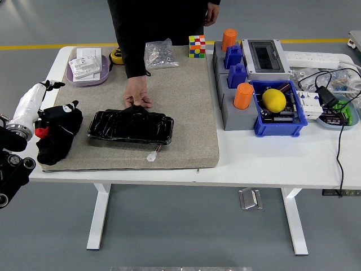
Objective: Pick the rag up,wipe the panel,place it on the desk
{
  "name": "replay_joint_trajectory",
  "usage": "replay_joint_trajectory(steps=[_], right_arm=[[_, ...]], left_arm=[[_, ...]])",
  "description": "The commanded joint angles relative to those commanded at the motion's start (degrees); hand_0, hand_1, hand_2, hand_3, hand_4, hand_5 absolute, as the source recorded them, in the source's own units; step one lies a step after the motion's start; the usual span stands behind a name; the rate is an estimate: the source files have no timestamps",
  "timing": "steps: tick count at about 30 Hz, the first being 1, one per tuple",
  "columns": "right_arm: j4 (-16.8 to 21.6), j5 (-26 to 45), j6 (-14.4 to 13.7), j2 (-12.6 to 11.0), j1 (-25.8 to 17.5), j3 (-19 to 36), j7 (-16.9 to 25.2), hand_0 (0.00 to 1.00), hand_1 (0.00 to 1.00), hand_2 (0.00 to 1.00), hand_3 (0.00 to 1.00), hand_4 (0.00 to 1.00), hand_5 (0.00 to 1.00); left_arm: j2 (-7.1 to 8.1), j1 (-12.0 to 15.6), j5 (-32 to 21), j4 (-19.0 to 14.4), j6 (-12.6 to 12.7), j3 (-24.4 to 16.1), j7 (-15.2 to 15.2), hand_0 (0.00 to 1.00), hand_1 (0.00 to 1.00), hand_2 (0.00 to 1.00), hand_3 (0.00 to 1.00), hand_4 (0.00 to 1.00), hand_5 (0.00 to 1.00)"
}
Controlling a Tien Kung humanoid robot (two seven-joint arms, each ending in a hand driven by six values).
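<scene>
The black rag point(56, 135) lies bunched at the left edge of the beige mat point(186, 113), partly over the mat's edge. The black glossy panel point(131, 126) lies flat on the mat just right of the rag. My left arm comes in from the left; its white-cased hand point(35, 104) hangs just above and left of the rag, and whether it touches the cloth is unclear. A person at the far side presses a hand point(137, 100) on the panel's far edge. My right arm is out of view.
A purple tray point(88, 73) with white parts, a tape measure point(117, 55), a bag of screws point(159, 54) and a colour cube point(197, 46) sit at the back. Grey and blue bins point(277, 121) with orange cups, a yellow lemon, a power strip and cables fill the right.
</scene>
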Motion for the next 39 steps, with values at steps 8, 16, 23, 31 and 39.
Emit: replay_joint_trajectory(steps=[8,16,23,31,39], right_arm=[[0.0,0.4,0.1,-0.2,0.0,-0.8,0.1,0.723,0.63,0.674,0.584,0.973,0.551],[0.0,1.1,0.2,-0.4,0.1,-1.8,0.4,0.723,0.63,0.672,0.584,0.973,0.552],[0.0,1.6,0.2,-0.4,0.0,-2.6,0.6,0.723,0.629,0.671,0.583,0.97,0.551],[0.0,1.8,0.1,-0.4,0.1,-2.7,1.0,0.723,0.629,0.671,0.583,0.97,0.551],[0.0,2.6,0.1,-0.6,0.2,-3.8,1.2,0.723,0.629,0.67,0.583,0.968,0.551]], left_arm=[[-1.12,-1.0,0.1,2.9,0.4,1.6,-0.2,0.929,0.887,0.835,0.76,0.832,0.383],[-1.68,-2.3,-0.5,7.3,1.0,3.1,-0.7,0.923,0.886,0.835,0.758,0.849,0.405],[-1.8,-2.3,-0.9,9.3,1.2,3.7,-0.7,0.912,0.886,0.834,0.739,0.856,0.407],[-2.23,-2.3,-2.2,10.8,1.6,4.6,-1.0,0.755,0.866,0.831,0.681,0.775,0.297],[-2.77,-2.5,-2.8,12.4,2.4,5.1,-1.2,0.587,0.842,0.832,0.667,0.737,0.243]])
